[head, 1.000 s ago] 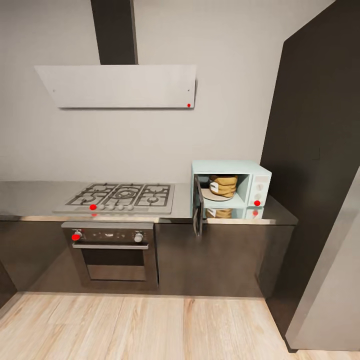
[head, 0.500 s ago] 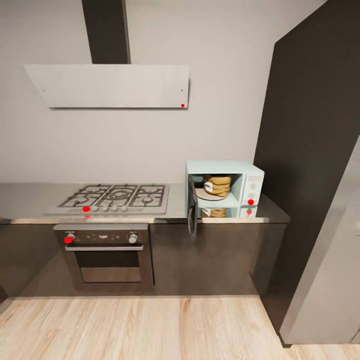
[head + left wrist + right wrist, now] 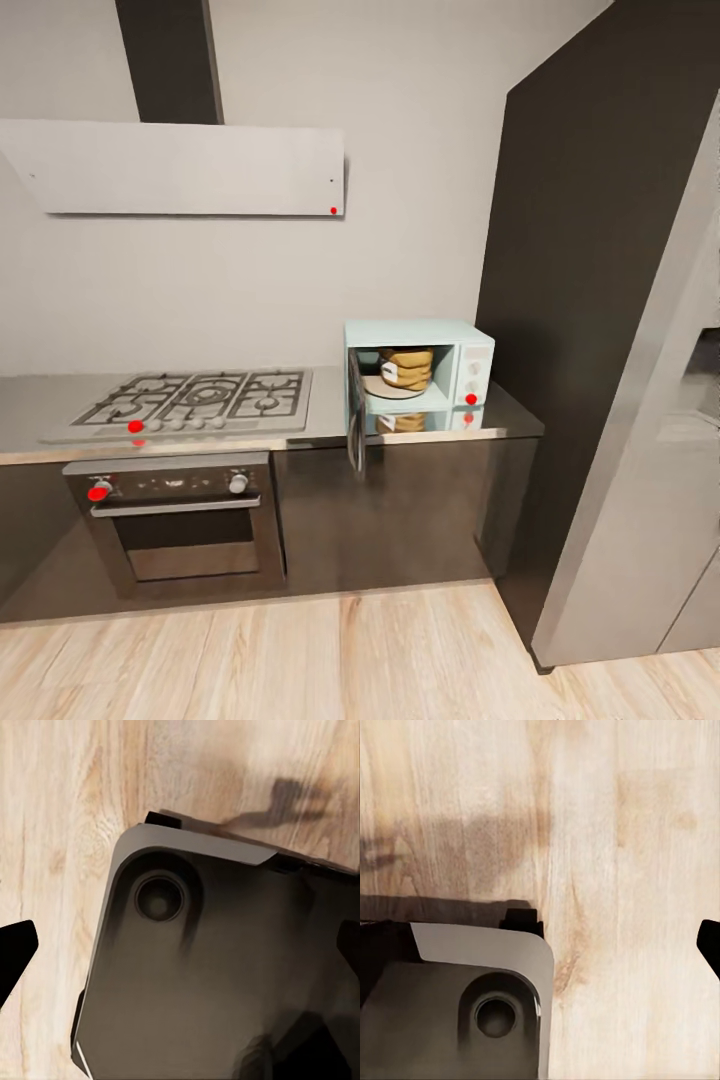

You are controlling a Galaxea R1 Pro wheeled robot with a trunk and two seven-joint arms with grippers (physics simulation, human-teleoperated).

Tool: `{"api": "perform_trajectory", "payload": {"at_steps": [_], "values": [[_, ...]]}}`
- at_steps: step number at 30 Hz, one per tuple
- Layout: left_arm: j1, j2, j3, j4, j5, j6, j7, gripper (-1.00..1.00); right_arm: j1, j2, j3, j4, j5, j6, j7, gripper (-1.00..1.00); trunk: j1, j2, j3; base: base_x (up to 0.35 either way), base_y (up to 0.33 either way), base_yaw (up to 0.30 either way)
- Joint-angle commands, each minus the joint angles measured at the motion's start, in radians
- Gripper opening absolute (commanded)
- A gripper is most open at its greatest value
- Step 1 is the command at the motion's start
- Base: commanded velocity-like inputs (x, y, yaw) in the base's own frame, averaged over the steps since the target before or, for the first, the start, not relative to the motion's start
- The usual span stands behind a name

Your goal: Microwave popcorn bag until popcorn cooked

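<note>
I am looking at the kitchen from a bit far back. The microwave (image 3: pixel 418 378) sits on the grey countertop (image 3: pixel 505 412), at its right end, just beside the tall dark cabinet (image 3: pixel 590 300). Its door (image 3: pixel 355 424) hangs open, swung out over the counter edge. The popcorn bag (image 3: pixel 405 368) is inside the microwave, sitting on the pale round plate (image 3: pixel 385 389) — I can see its white label on the side. I cannot see any popcorn in it from here; it is too small to tell.

Left of the microwave is the steel gas hob (image 3: pixel 195 398), and under it the black oven (image 3: pixel 180 518). The flat grey hood (image 3: pixel 175 168) hangs on the wall above the hob. A big grey fridge (image 3: pixel 650 480) stands at the far right.

My left pincer (image 3: pixel 184 960) points down at the wooden floor (image 3: pixel 300 660). Its dark tips (image 3: pixel 13 956) sit at the two far sides of the left wrist view, so it is spread wide and pinches nothing. Under it is the dark robot base (image 3: pixel 217 975) with a round hole in its corner.

My right pincer (image 3: pixel 547 952) points at the floor too. I see one dark tip (image 3: pixel 709 943) at the edge of the right wrist view — the other side is lost against the dark base, so I cannot tell if it is spread or pressed together. Both pincers are well apart from the bag and the microwave.
</note>
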State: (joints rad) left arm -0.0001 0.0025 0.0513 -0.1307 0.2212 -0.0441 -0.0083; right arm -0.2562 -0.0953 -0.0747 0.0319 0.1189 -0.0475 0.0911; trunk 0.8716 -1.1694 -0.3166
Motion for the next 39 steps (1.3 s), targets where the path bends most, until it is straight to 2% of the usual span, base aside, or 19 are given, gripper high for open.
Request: {"api": "perform_trajectory", "payload": {"at_steps": [1, 7, 15, 18, 23, 28, 32, 36, 39], "values": [[0.000, 0.000, 0.004, -0.007, 0.002, -0.001, -0.001, 1.00, -0.002, -0.001, -0.008, 0.003, 0.011, -0.005, 0.002, 1.00, 0.000, -0.001, -0.001, 0.000, 0.000, -0.014], [0.000, 0.001, 0.004, -0.063, 0.000, 0.004, 0.004, 1.00, -0.002, -0.001, -0.007, 0.003, 0.013, -0.004, 0.004, 1.00, 0.000, -0.001, -0.001, 0.010, 0.000, -0.003], [0.000, 0.002, 0.004, -0.075, -0.001, 0.008, -0.002, 1.00, -0.002, -0.001, -0.006, 0.002, 0.016, -0.003, 0.005, 1.00, 0.000, -0.001, -0.001, 0.285, 0.000, 0.000], [0.000, 0.001, 0.004, -0.143, -0.001, 0.009, 0.000, 1.00, -0.002, -0.002, -0.007, 0.002, 0.016, -0.003, 0.004, 1.00, 0.000, -0.001, -0.001, 0.320, 0.000, 0.000], [0.000, 0.002, 0.003, -0.181, -0.002, 0.010, -0.002, 1.00, -0.002, -0.002, -0.005, 0.002, 0.015, -0.003, 0.001, 1.00, 0.000, -0.001, -0.001, 0.320, 0.000, 0.000], [0.000, 0.003, 0.002, -0.185, -0.002, 0.009, -0.001, 1.00, -0.002, -0.003, -0.005, 0.002, 0.016, -0.006, 0.001, 1.00, 0.000, -0.001, -0.001, 0.061, 0.000, 0.000], [-0.001, 0.005, 0.008, -0.199, 0.009, 0.013, -0.005, 1.00, 0.021, 0.009, -0.006, 0.002, 0.031, -0.002, 0.006, 1.00, 0.000, -0.001, -0.001, 0.000, 0.000, 0.000], [-0.001, 0.008, 0.011, -0.206, 0.001, 0.010, -0.008, 1.00, 0.044, 0.013, -0.007, 0.002, 0.031, -0.003, 0.006, 1.00, 0.000, -0.001, -0.001, 0.000, 0.000, 0.000], [-0.001, 0.020, 0.013, -0.223, -0.002, 0.018, -0.008, 1.00, 0.046, 0.011, -0.007, 0.002, 0.031, -0.004, 0.005, 1.00, 0.000, -0.001, -0.001, 0.000, 0.000, 0.000]]}}
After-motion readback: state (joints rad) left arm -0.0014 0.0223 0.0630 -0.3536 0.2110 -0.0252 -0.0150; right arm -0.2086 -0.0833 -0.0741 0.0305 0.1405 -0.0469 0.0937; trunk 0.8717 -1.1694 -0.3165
